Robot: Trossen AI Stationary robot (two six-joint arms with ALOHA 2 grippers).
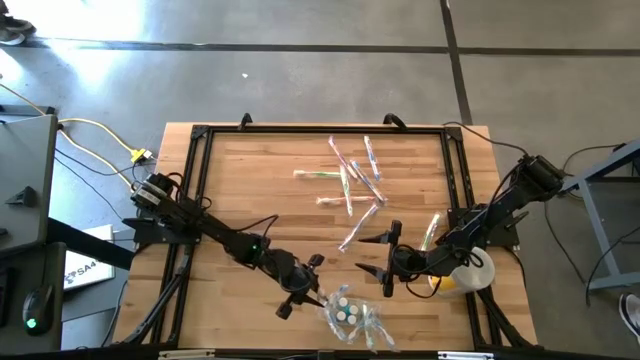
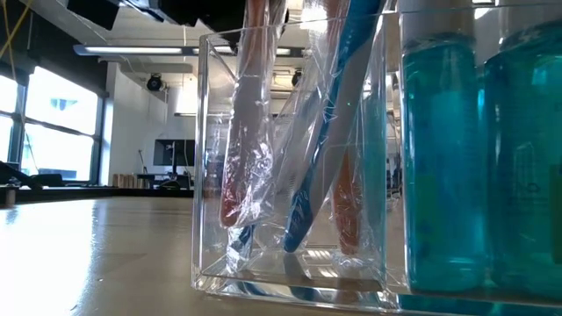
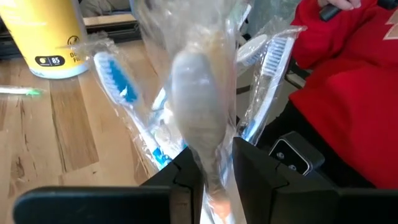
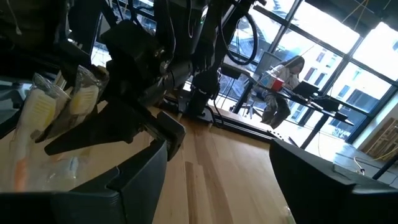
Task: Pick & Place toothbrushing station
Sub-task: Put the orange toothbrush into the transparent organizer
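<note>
Wooden table [image 1: 250, 170] w/ black frame, concrete floor around. Wrapped toothbrush [image 3: 198, 118] sits pinched between left gripper [image 3: 217, 174] fingers, over clear holder [image 1: 347, 312] at table's near edge, which has other wrapped brushes standing in it. More wrapped brushes [image 1: 352, 182] lie scattered toward far side. Right gripper [image 1: 386, 260] hovers near holder, jaws wide apart, nothing in them. Person in red sleeve [image 3: 354, 93] beyond table.

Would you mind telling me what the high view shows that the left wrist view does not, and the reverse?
Only the high view shows both arms, the open right gripper and the wrapped toothbrushes scattered on the table. Only the left wrist view shows the left gripper shut on a wrapped toothbrush, and a red sleeve. Both show the yellow canister.
</note>
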